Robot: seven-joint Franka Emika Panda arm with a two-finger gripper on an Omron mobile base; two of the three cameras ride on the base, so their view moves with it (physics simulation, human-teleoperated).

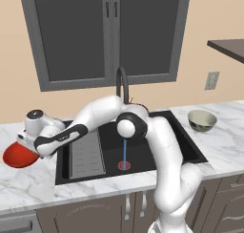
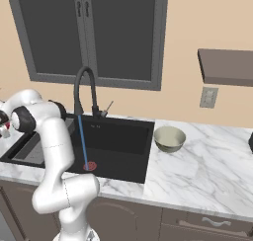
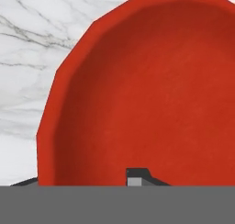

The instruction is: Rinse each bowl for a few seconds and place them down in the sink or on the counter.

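The shallow red bowl (image 1: 16, 156) rests on the counter (image 1: 224, 146) left of the sink (image 1: 187, 137). My gripper (image 1: 25, 142) reaches down onto its near rim, jaws open astride the bowl's wall. In the hand view the red bowl (image 3: 151, 90) looms close, one dark fingertip (image 3: 137, 176) stands inside it, and the other finger is hidden under the wall. The grey-beige bowl (image 1: 202, 120) (image 2: 169, 138) sits upright on the counter (image 2: 207, 171) right of the sink (image 2: 123, 136).
The black arched tap (image 1: 122, 81) (image 2: 83, 87) runs a thin blue stream (image 1: 125, 153) onto the red drain (image 1: 124, 165). A grey ribbed tray (image 1: 86, 153) lies in the basin's left half. A dark shelf (image 2: 227, 67) juts out at the upper right.
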